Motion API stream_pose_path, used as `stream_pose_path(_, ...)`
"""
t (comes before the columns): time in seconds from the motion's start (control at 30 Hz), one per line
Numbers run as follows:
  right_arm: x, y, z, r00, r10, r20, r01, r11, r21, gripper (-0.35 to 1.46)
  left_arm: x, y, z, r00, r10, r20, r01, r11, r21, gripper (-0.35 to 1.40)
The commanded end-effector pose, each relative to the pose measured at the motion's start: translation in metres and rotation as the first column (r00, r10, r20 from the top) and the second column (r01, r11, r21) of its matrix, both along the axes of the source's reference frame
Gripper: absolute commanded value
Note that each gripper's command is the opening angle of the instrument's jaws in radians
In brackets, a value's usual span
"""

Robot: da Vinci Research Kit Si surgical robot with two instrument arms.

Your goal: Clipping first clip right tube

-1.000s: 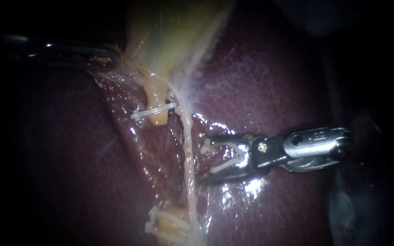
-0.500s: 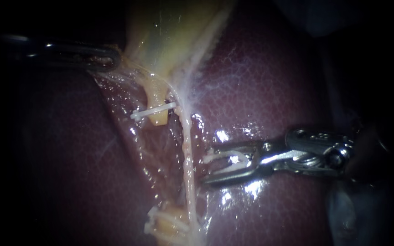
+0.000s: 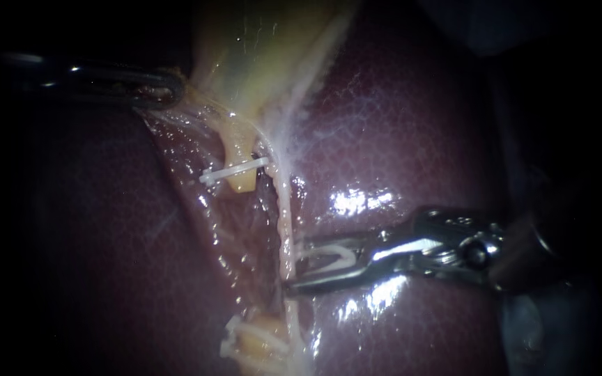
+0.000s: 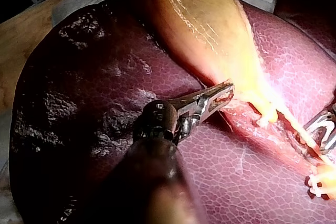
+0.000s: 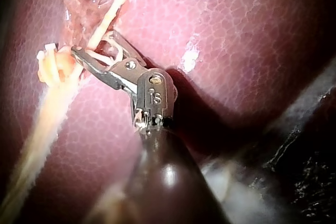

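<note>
As far as progress can be judged: the step is taken to be at placement; no clip is seen closed on the right tube (image 3: pixel 285 230), and the closing is not yet done.
Right tube: a thin pale strand is seen running down from the gallbladder (image 3: pixel 266 63) over the raw bed of the liver (image 3: pixel 398 125), in the middle of the liver's face and well away from its edges.
Right instrument (image 3: pixel 292 264): the jaws are held apart, yet each bears one leg of an open white clip (image 3: pixel 329 246), so the clip is gripped between them.
Jaws against tube: the tips are set at the strand. In the right wrist view one tip is seen past it, so the tube is judged to lie in the clip's mouth; how deep cannot be told.
Left instrument (image 3: pixel 165 87): the jaws are clamped on tissue at the gallbladder's lower margin, and the membrane is drawn taut away from the tube.
Neighbours: a yellow stub (image 3: pixel 244 182) crossed by a set clip (image 3: pixel 235 169) is noted just beside the tube's upper part. A second clipped stub (image 3: pixel 259 341) lies below the jaws, close against the strand.
Open room: bare liver is seen beside and behind the right instrument's shaft, so withdrawal is judged free. Ahead of the tips the wet bed lies close, so little room is allowed for overshoot.
Left to do: the tube is to be seated fully, then the clip shut across it.
</note>
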State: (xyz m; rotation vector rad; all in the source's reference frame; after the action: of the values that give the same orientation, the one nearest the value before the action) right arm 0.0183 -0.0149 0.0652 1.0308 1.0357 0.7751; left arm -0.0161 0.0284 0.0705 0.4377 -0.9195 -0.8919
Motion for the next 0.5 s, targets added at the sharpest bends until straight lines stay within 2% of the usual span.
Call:
stream_pose_path(0.03,0.0003,-0.0002,0.0001,0.9999,0.003,-0.012,-0.003,1.0,0.003,0.49,0.0,0.0,0.0,1.0,0.0,0.0,0.0,1.0,0.0,-0.35)
stream_pose_path(0.27,0.0021,-0.001,-0.0004,0.9948,0.015,-0.101,-0.011,0.999,0.047,0.49,0.0,0.0,0.0,1.0,0.0,0.0,0.0,1.0,0.0,-0.35)
stream_pose_path(0.5,0.0026,-0.0009,-0.0026,0.9806,0.016,-0.195,-0.001,0.997,0.077,0.49,0.0,0.0,0.0,1.0,0.0,0.0,0.0,1.0,0.0,-0.35)
